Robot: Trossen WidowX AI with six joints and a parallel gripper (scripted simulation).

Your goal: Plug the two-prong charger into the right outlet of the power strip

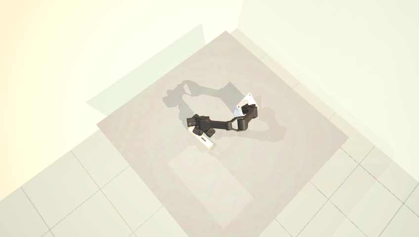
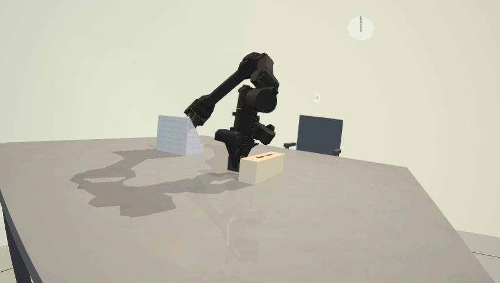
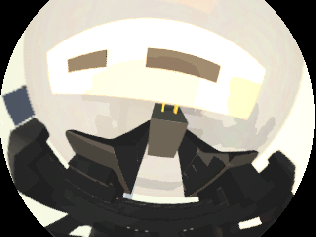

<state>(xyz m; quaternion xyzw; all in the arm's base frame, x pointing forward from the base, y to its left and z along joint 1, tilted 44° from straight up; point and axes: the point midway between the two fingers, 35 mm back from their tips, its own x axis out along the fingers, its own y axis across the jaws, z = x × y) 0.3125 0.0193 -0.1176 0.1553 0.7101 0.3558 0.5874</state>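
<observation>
The charger [image 3: 168, 140] is a dark block with two yellow prongs [image 3: 169, 108] that point away from the gripper. My gripper [image 2: 233, 163] is shut on it, low over the table. The cream power strip [image 1: 208, 143] [image 2: 270, 169] [image 3: 125, 61] lies flat with its outlets facing up. In the wrist view its left outlet [image 3: 88, 61] and right outlet [image 3: 183, 65] show as brown recesses. The charger is beside the strip's long side, and the prong tips appear at its near edge in the wrist view; contact cannot be told. In the top view the arm hides the fingertips and part of the strip.
A white wedge-shaped block [image 1: 249, 99] [image 2: 173, 134] stands on the table [image 1: 279, 167] [image 2: 315, 224] near the arm's base. The arm's shadow falls across the table. A dark chair [image 2: 319, 134] stands behind the table.
</observation>
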